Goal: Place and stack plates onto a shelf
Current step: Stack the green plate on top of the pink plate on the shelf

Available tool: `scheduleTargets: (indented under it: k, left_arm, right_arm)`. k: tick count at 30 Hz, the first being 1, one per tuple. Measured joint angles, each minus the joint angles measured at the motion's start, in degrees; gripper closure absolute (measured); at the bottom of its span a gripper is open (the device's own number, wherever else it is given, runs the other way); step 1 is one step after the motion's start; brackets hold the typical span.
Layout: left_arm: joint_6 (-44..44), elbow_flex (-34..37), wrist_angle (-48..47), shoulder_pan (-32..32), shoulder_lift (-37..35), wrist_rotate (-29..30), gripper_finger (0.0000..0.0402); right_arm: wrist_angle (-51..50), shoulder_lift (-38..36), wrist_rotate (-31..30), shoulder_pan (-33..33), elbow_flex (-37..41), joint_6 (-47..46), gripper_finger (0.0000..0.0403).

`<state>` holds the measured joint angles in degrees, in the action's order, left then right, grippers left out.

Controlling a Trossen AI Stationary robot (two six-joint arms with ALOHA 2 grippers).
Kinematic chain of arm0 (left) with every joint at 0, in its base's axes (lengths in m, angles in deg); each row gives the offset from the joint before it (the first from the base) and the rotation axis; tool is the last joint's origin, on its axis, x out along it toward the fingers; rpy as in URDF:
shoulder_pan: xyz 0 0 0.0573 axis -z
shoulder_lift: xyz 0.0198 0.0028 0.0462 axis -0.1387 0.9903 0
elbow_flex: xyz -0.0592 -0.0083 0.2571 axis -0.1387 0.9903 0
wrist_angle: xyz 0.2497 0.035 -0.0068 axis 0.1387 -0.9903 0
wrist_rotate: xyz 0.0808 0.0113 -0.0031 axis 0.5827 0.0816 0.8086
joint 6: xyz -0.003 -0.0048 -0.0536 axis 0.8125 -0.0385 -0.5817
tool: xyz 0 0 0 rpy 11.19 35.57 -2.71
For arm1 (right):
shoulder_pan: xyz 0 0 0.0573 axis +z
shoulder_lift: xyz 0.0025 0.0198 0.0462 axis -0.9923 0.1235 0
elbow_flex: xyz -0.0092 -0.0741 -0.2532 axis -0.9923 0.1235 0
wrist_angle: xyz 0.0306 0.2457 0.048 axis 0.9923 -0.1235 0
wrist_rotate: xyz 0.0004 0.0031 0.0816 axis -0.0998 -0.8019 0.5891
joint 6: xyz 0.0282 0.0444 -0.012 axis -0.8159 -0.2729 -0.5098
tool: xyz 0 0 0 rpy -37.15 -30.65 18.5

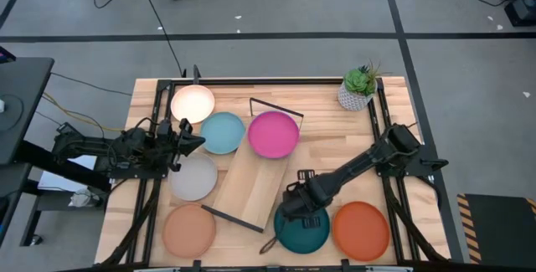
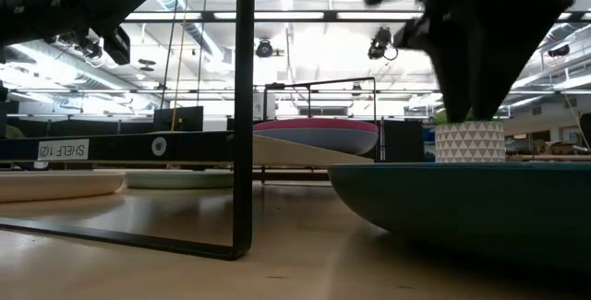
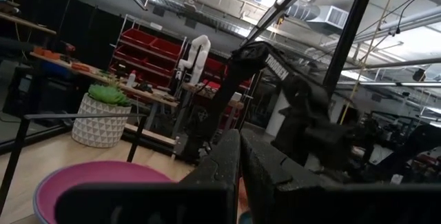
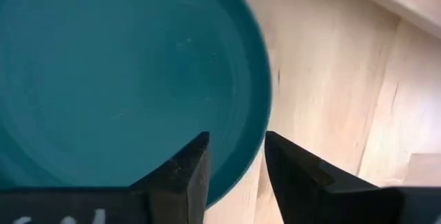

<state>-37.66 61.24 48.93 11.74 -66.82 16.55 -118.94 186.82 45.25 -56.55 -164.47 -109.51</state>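
Note:
The teal plate [image 1: 303,230] [image 4: 117,79] lies flat on the table near the near edge. My right gripper [image 1: 293,212] [image 4: 236,156] is open and points down over the plate's far rim. One finger is above the plate and the other above bare wood. In the low view the right gripper [image 2: 469,106] ends above the teal plate [image 2: 462,203]. The shelf [image 1: 249,180] lies slantwise on the table, and the pink plate [image 1: 273,134] rests on its far end. My left gripper [image 1: 198,141] [image 3: 240,165] is shut and raised between the light blue plate [image 1: 222,133] and the grey plate [image 1: 193,177]. A separate light blue plate shows.
The cream plate [image 1: 193,103], peach plate [image 1: 188,231] and orange plate [image 1: 361,230] lie flat on the table. A white plant pot [image 1: 358,94] stands at the far right corner. The shelf's black wire frames [image 1: 229,218] [image 2: 243,106] stick out at both ends. Bare wood shows right of the shelf.

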Motion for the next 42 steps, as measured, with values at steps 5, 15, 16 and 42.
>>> scheduleTargets:
  k: [5, 15, 16, 42]
  left_arm:
    - [0.5, 0.0, 0.7, 0.0, 0.0, 0.0, 0.0381]
    - [6.4, 0.0, 0.7, 0.0, 0.0, 0.0, 0.0381]
    - [6.4, 0.0, 0.7, 0.0, 0.0, 0.0, 0.0381]
    - [9.3, 0.0, 0.9, 0.0, 0.0, 0.0, 0.0381]
  right_arm:
    - [0.9, 0.1, 2.4, -3.9, 4.7, 1.1, 0.0226]
    - [4.4, 0.1, 3.5, -2.1, 1.0, 7.9, 0.0219]
    - [6.4, 0.1, 3.7, -0.8, 1.0, 9.3, 0.0221]
    - [25.2, 5.2, -4.4, 21.1, 1.4, 2.7, 0.0225]
